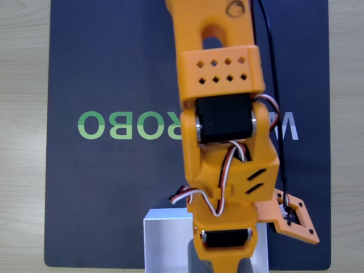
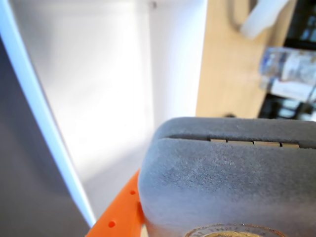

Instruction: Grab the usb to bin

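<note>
One broad counter (image 1: 23, 34) of pale wood carries everything, and most of it lies under a dark blue mat (image 1: 102, 187) with green lettering. My orange arm (image 1: 224, 142) reaches down the middle of the fixed view toward its bottom edge, where the white bin (image 1: 165, 242) sits on the mat right beneath my wrist.

In the wrist view the bin's pale floor (image 2: 98, 98) spreads out below me, with its thin wall running along the left. The usb (image 2: 227, 187), a small grey case with a soft, felt-like skin and a gold emblem (image 2: 232, 232) at its lower edge, sits close against the lens, and my orange finger (image 2: 121, 212) presses on its left side. My jaws are clamped on the usb, which hangs over the bin's inside.

It looks light and fairly stiff, with a seam and small hinges (image 2: 254, 143) along the top. I judge the fuzzy cover gives good friction, so a hold across its flat sides is safest, away from the seam.
</note>
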You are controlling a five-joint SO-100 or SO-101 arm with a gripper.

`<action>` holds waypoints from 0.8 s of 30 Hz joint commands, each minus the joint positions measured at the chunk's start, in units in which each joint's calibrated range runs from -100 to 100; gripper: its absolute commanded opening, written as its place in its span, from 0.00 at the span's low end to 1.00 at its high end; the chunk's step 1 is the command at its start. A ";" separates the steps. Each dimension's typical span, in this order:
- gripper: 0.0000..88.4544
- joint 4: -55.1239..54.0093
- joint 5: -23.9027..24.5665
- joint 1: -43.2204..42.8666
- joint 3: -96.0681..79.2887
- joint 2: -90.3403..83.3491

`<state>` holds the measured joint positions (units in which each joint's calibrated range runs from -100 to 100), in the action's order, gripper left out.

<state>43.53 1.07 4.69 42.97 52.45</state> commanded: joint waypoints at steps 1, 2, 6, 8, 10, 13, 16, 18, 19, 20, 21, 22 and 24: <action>0.07 -3.86 -2.28 0.45 3.64 -0.52; 0.07 -4.64 -2.76 0.53 3.64 -0.27; 0.07 -4.73 -3.07 0.87 2.74 -0.52; 0.08 -4.38 -3.02 0.95 2.74 -0.61; 0.08 -4.38 -2.91 0.95 2.65 -0.61; 0.09 -3.33 -2.86 0.95 2.65 -0.69; 0.13 -0.71 -2.81 0.95 2.65 -1.88; 0.17 0.42 -2.76 0.95 2.65 -2.73; 0.19 0.77 -2.76 0.87 2.65 -3.15; 0.20 0.77 -2.76 0.87 2.65 -3.41; 0.21 0.77 -2.76 0.87 2.65 -3.57; 0.22 0.77 -2.81 0.87 2.56 -3.74; 0.24 1.03 -2.97 0.87 2.28 -3.74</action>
<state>44.31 -1.76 5.13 43.06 53.75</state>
